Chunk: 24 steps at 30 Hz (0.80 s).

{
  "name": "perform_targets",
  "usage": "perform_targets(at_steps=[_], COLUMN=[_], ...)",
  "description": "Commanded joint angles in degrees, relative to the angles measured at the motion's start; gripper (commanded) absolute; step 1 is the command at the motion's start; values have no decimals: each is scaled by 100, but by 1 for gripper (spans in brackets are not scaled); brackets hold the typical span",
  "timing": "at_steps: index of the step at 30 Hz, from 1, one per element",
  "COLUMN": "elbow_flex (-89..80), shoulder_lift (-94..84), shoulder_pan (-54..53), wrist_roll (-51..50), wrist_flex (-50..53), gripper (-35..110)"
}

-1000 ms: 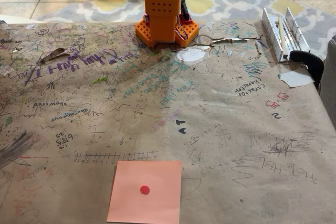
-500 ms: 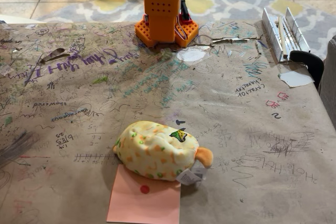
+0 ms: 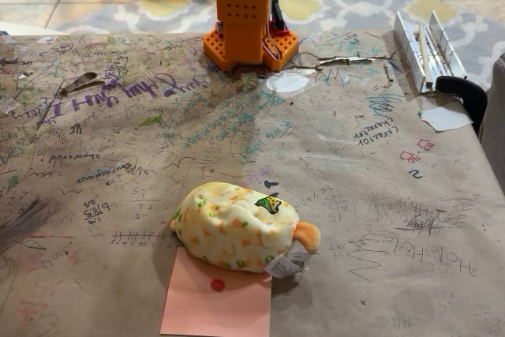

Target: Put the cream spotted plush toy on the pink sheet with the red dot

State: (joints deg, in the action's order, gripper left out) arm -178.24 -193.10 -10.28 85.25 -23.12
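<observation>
On pink sheet (image 3: 213,305): spotted plush (image 3: 237,226)

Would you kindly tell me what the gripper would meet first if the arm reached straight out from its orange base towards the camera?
Probably the cream spotted plush toy, lying partly on the pink sheet; the scribbled table before it looks free. The gripper's own heading cannot be told.

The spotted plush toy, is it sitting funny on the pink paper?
A bit. The cream spotted plush toy lies across only the far edge of the pink sheet, hanging over onto the table, and the red dot is still uncovered.
</observation>
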Motion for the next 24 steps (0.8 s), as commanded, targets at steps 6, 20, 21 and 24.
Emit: perform_targets(at_steps=[6, 20, 21, 24], elbow_flex=[26, 18, 18, 18], shoulder_lift=[-44, -79, -79, -79], shoulder_pan=[-35, -105, -141, -202], wrist_roll=[-1028, -9123, -9185, -9272], wrist_flex=[141, 7040, 7040, 7040], gripper=[0, 0, 0, 0])
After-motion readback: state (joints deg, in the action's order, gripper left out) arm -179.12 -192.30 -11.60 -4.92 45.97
